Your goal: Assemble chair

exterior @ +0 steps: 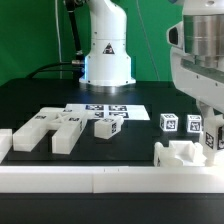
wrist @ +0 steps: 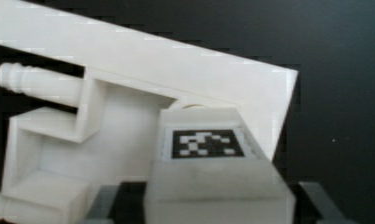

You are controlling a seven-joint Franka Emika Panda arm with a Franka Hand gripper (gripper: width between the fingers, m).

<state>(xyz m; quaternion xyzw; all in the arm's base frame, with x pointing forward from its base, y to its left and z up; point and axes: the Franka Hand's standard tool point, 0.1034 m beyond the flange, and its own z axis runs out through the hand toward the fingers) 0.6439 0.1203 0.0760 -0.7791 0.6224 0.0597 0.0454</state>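
Your pincer (wrist: 210, 203) is clamped on a tagged chair piece (wrist: 205, 150) beside the notched block (wrist: 59, 150), by the border rail (exterior: 60, 180) at the table (exterior: 30, 100) edge. The other parts (exterior: 55, 128) lie loose, so assembly looks barely begun.

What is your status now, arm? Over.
Gripper shut on tagged block. Block beside notched chair piece, by border rail. Other loose parts lie apart, toward the exterior view's left. Nothing seen in the way.

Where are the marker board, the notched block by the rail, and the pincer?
marker board (exterior: 136, 113), exterior view, on its flat top face.
notched block (exterior: 180, 155), exterior view, on its front wall.
pincer (wrist: 210, 200), wrist view, midway between fingertips, shut on the tagged piece (wrist: 205, 143).
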